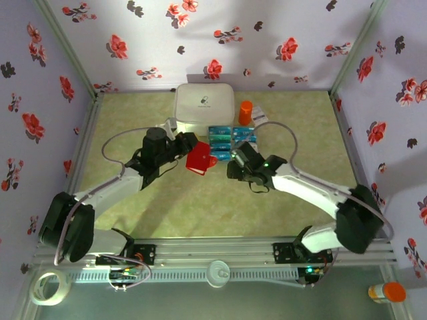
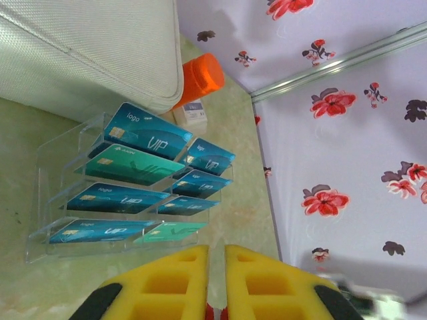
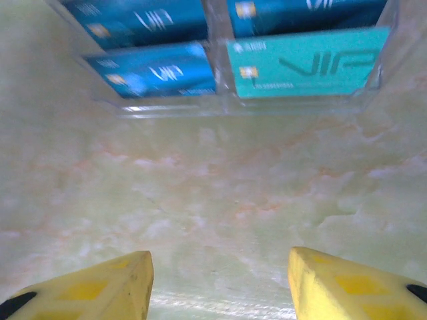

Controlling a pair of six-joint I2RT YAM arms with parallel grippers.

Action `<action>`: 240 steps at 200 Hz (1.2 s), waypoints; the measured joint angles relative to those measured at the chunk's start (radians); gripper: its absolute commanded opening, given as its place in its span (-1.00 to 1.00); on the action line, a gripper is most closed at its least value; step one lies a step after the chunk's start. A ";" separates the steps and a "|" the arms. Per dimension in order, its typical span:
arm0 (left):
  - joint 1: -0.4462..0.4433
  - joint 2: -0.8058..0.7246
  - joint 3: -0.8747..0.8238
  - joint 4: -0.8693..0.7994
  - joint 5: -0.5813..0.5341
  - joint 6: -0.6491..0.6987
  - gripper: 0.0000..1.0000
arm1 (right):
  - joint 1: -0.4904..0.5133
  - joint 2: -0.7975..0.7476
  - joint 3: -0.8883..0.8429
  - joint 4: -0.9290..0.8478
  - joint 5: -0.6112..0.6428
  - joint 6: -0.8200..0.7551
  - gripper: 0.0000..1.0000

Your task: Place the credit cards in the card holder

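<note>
The credit cards point(image 2: 120, 199) seem all yet to move: your left pincer point(image 2: 216, 280) grips the red card holder point(image 1: 199, 160), your right pincer point(image 3: 219, 267) hangs parted and empty over the surface point(image 3: 213, 187), the cards beyond in their clear rack point(image 2: 41, 193).

Lilac walls point(image 1: 293, 27) printed with red-and-black flowers enclose a mottled green-beige tabletop point(image 1: 200, 207) at nine, twelve and three o'clock.
</note>
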 measured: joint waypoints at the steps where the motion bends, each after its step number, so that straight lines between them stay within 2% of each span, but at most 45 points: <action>1: 0.000 0.000 0.000 0.000 0.000 0.000 -1.00 | -0.001 -0.009 -0.002 0.002 -0.003 0.000 0.16; 24: 0.002 0.003 0.000 0.037 -0.001 -0.054 -1.00 | -0.027 -0.167 -0.039 0.073 -0.071 0.014 0.29; 51: 0.004 0.022 0.000 0.138 -0.017 -0.156 -1.00 | -0.073 -0.276 -0.067 0.187 -0.160 0.053 0.43; 102: 0.003 0.051 0.000 0.279 -0.066 -0.314 -1.00 | -0.116 -0.242 -0.067 0.434 -0.299 0.152 0.47; 147: -0.001 0.051 0.002 0.329 -0.102 -0.372 -1.00 | -0.120 -0.121 -0.067 0.624 -0.365 0.236 0.18; 188: -0.001 0.051 0.002 0.355 -0.124 -0.402 -1.00 | -0.121 -0.098 -0.100 0.725 -0.375 0.282 -0.08; 240: -0.004 0.058 0.004 0.398 -0.131 -0.423 -1.00 | -0.130 -0.071 -0.151 0.816 -0.391 0.333 -0.13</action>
